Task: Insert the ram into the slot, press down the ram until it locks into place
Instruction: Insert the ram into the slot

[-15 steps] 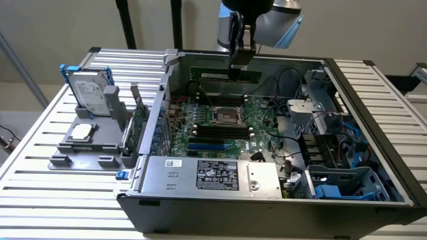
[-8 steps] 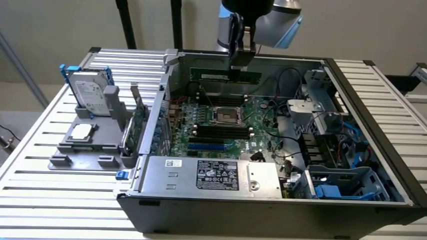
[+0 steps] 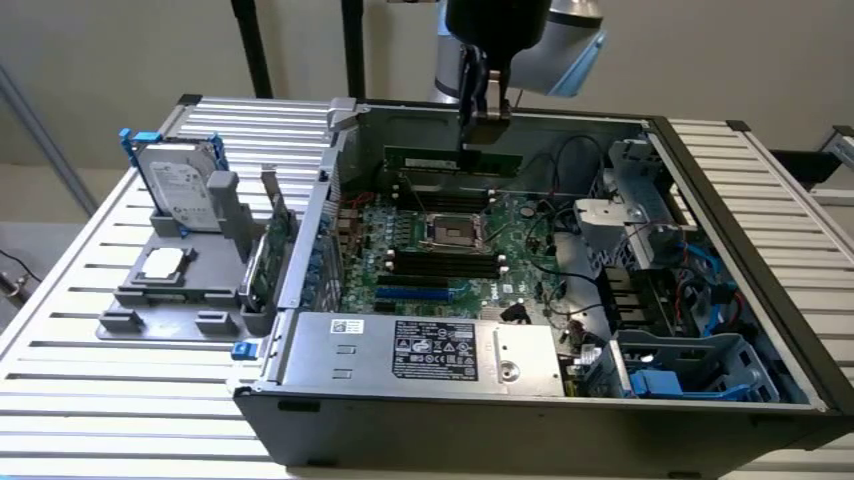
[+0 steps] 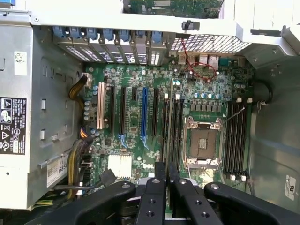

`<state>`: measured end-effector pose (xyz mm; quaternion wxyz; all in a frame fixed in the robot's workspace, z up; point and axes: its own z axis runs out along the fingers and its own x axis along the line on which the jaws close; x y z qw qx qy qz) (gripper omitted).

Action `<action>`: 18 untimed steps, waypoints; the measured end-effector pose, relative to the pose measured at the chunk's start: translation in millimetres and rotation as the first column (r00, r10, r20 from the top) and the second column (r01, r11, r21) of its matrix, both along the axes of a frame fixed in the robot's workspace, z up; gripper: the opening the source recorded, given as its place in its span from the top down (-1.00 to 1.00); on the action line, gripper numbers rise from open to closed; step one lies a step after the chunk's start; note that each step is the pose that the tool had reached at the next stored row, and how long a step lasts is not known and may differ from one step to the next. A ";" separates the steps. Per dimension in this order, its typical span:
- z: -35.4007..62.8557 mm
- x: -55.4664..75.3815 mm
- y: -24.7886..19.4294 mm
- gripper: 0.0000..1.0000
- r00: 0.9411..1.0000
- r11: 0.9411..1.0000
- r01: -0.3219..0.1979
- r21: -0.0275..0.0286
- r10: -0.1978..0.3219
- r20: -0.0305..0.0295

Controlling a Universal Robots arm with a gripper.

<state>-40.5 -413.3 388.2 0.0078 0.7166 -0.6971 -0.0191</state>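
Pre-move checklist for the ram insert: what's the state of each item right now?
1. Grip: gripper shut on the ram, held at its upper edge. ok.
2. Ram attitude: long edge level, running the same way as the black slots. ok.
3. Lined up over one slot: the ram hangs over the bank beside the CPU socket, but which slot it is over, cannot tell.
4. Slot end clips open: cannot tell.
5. Seated and locked: the ram appears to stand above the board. not ok.
6. Red wire lies apart from the slots. ok.
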 end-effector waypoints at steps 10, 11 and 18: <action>-18.2 12.5 3.9 0.73 1.000 1.000 -0.004 0.000 0.004 0.000; -20.0 12.9 4.0 0.73 1.000 1.000 -0.004 0.000 0.004 0.000; -32.7 14.6 4.5 0.73 1.000 1.000 -0.005 0.000 0.005 0.000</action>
